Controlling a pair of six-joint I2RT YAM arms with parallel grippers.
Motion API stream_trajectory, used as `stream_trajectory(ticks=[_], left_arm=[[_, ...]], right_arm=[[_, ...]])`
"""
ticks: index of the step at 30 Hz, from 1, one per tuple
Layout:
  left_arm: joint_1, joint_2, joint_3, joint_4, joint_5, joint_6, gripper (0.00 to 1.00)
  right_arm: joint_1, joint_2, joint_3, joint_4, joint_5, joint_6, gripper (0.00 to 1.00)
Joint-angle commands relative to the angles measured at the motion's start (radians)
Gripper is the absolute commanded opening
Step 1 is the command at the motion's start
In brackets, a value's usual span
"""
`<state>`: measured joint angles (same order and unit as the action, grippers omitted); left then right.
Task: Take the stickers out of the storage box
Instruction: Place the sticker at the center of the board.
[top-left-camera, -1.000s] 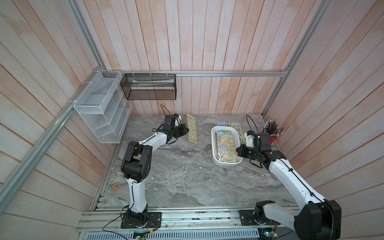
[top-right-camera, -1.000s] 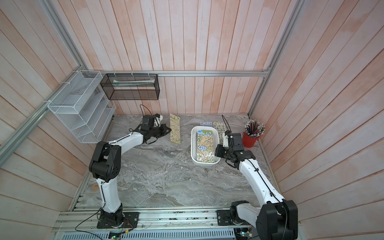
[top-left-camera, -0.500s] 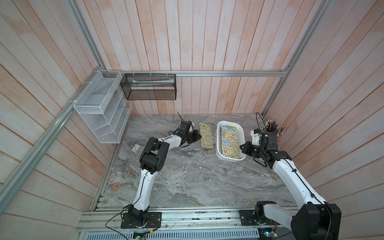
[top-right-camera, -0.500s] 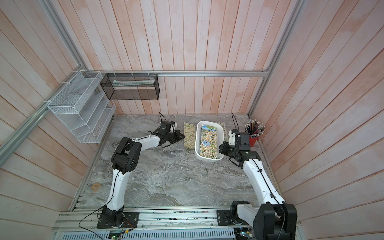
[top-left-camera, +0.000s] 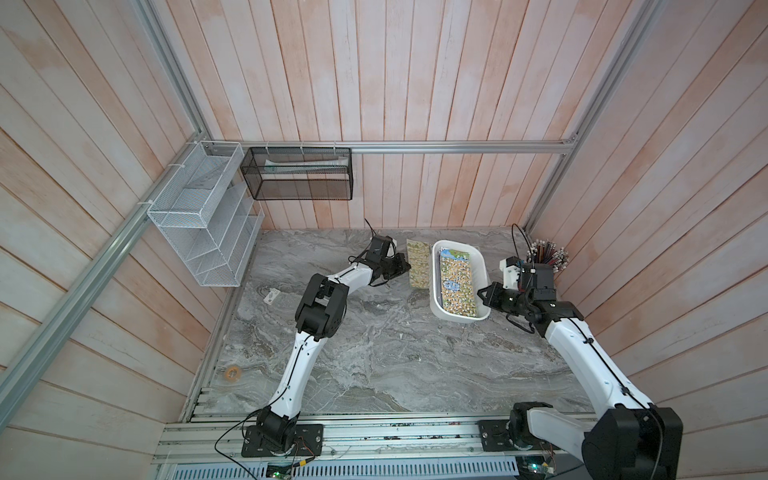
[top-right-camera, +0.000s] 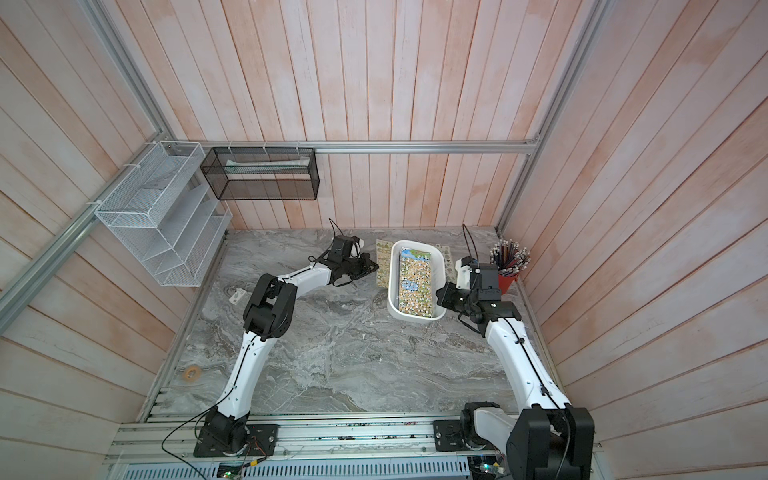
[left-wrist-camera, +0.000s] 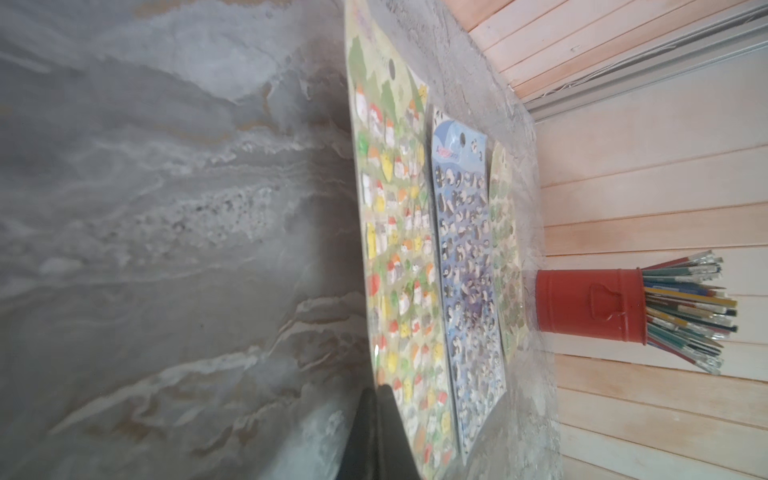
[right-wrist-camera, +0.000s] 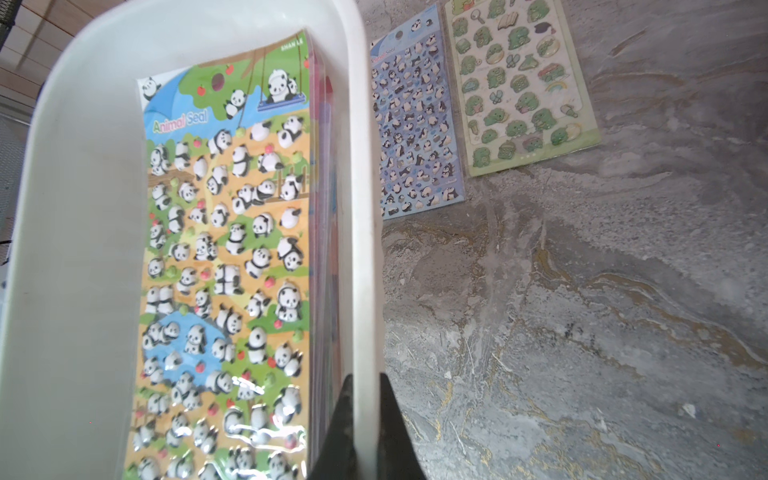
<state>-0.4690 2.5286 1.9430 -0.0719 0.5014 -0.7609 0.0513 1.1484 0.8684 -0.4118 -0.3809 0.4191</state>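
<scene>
The storage box (top-left-camera: 455, 317) stands by the desk's (top-left-camera: 374, 353) far edge, right of middle. Inside it the stickers (top-right-camera: 415, 282) lie stacked, a panda sheet (right-wrist-camera: 228, 249) on top, with pink, red and purple edges of further sheets packed against the box's right long wall. The right claw (right-wrist-camera: 365, 382) is clamped nearly closed across that wall's rim, one finger inside and one outside.

Just left of the box, the left claw (top-left-camera: 405, 268) is pinched fully closed on the long edge of a yellow-green sheet (left-wrist-camera: 395, 249). I cannot tell whether that sheet rests on the desk.

Two more sheets lie flat by the far edge, right of the box: a blue penguin sheet (right-wrist-camera: 415, 124) and, beside it, a green creature sheet (right-wrist-camera: 519, 83). In the far right corner a red cup (left-wrist-camera: 582, 303) holds a bunch of pencils (left-wrist-camera: 685, 307).
</scene>
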Motion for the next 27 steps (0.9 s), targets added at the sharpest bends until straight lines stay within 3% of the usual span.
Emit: stream_trajectory(ticks=[1, 5, 10, 14, 21, 27], left_arm=[[-0.004, 0.028, 0.031, -0.067, -0.006, 0.037, 0.00], [-0.003, 0.016, 0.031, -0.094, -0.040, 0.056, 0.07], [0.005, -0.022, 0.024, -0.105, -0.074, 0.075, 0.32], [0.026, -0.103, -0.015, -0.104, -0.096, 0.091, 0.46], [0.144, -0.451, -0.373, 0.005, -0.180, 0.046, 0.48], [0.248, -0.761, -0.646, -0.056, -0.263, 0.072, 0.43]], right_arm=[[-0.003, 0.000, 0.040, 0.048, -0.036, 0.002, 0.00], [0.001, 0.003, 0.043, 0.045, -0.033, -0.005, 0.00], [0.031, 0.010, 0.050, 0.034, 0.005, -0.011, 0.00], [0.093, 0.026, 0.069, 0.024, 0.062, -0.011, 0.00], [0.251, 0.100, 0.053, 0.068, 0.139, 0.017, 0.00], [0.417, 0.236, 0.064, 0.153, 0.202, 0.052, 0.00]])
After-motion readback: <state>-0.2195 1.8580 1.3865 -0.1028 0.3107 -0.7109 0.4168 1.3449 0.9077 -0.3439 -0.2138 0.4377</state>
